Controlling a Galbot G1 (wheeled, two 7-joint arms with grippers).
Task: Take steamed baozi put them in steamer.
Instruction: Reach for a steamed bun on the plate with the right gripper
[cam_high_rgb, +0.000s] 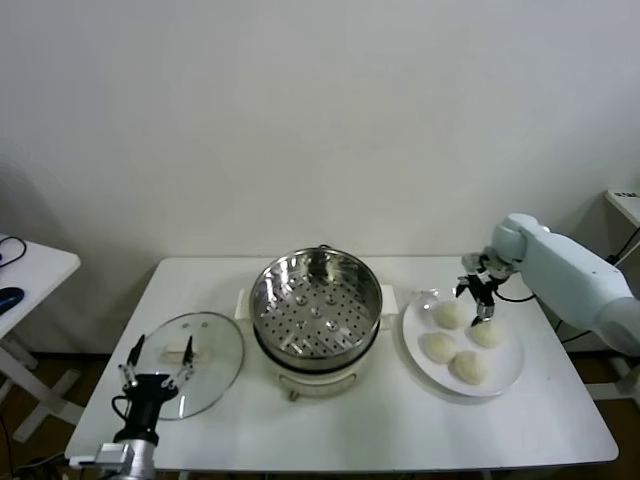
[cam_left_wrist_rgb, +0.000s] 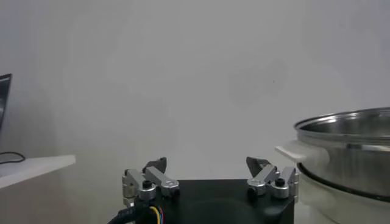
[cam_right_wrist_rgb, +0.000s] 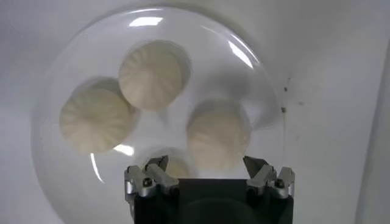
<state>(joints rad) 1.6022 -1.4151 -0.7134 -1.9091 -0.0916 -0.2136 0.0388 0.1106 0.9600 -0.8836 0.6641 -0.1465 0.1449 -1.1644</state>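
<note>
Baozi, four small cream-white dough buns (cam_high_rgb: 463, 342), sit close together on the flat white plate (cam_high_rgb: 510, 375) at the right of the white desk (cam_high_rgb: 400, 430), none yet in the shiny steel steamer pot (cam_high_rgb: 316, 305) beside it. The right tool (cam_high_rgb: 479, 302) hangs spread just above the far pair. Packed this tight, a finger could nudge a neighbouring bun or dent the soft dough. The left tool (cam_high_rgb: 157, 364), also spread, waits by the round glass lid (cam_high_rgb: 205, 345). From the wrist, one bun hides behind the tool.
</note>
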